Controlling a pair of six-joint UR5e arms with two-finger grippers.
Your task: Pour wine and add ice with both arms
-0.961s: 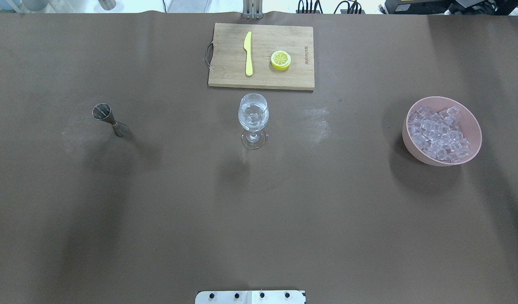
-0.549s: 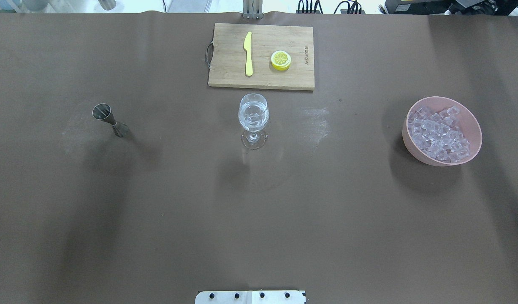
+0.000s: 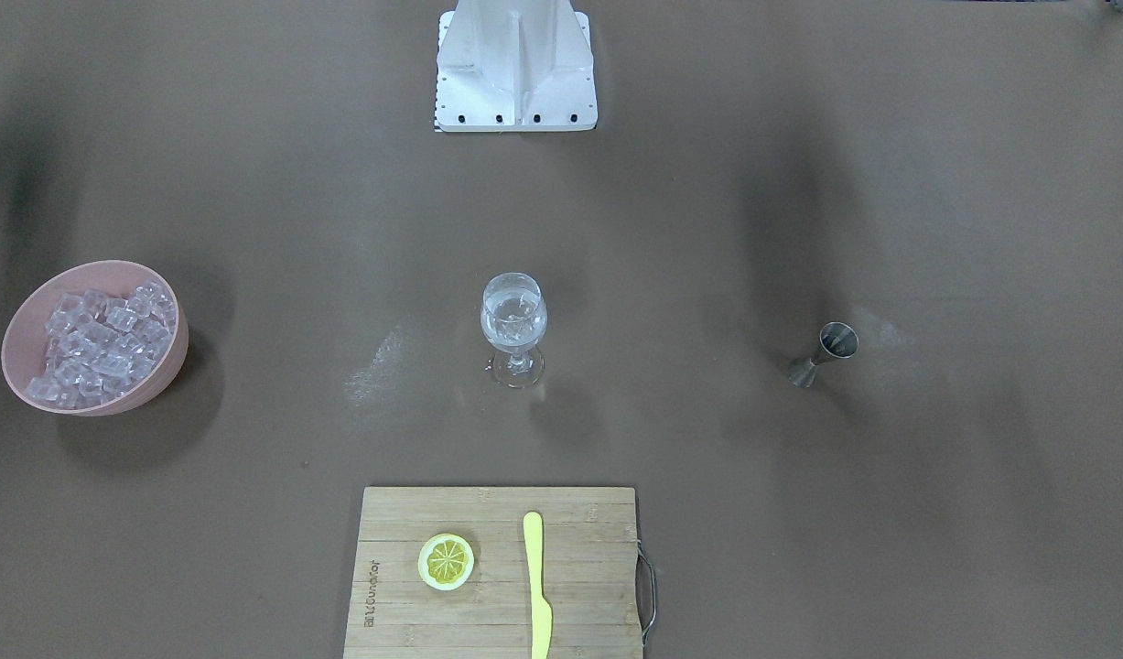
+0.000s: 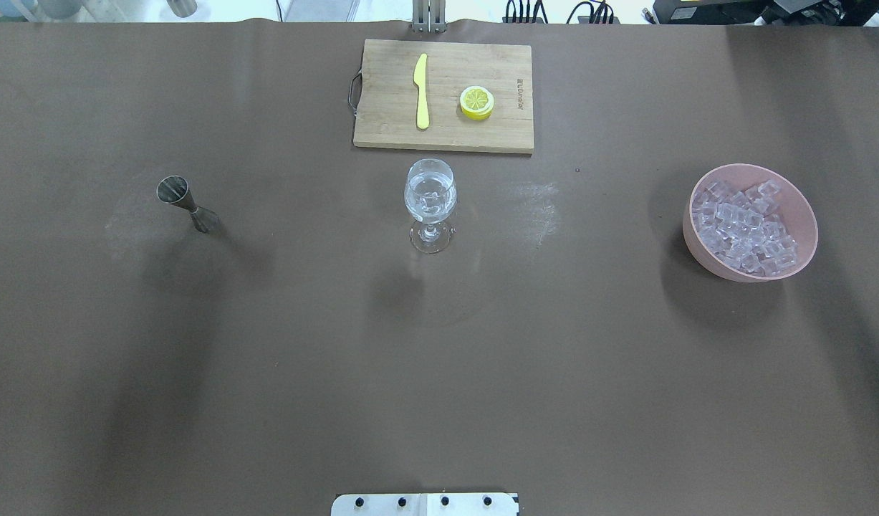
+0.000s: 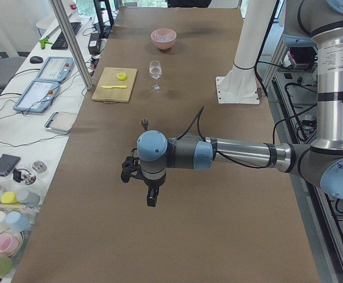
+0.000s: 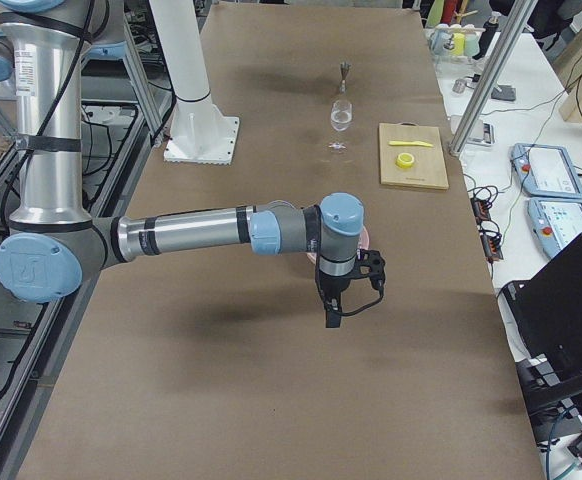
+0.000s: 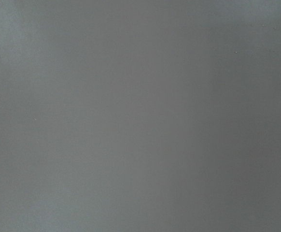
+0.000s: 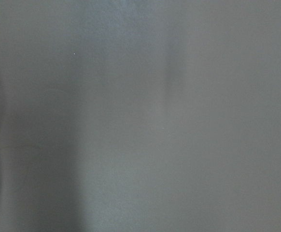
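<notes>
Progress: wine glass holds clear liquid plus ice cubes, task seemingly done | jigger upright, well apart from glass | left pincer, right pincer: opening cannot tell

We record one bamboo cutting board with a metal side handle, lying on the brown table cover. On it lie one yellow knife and one lemon slice, near each other but apart.
</notes>
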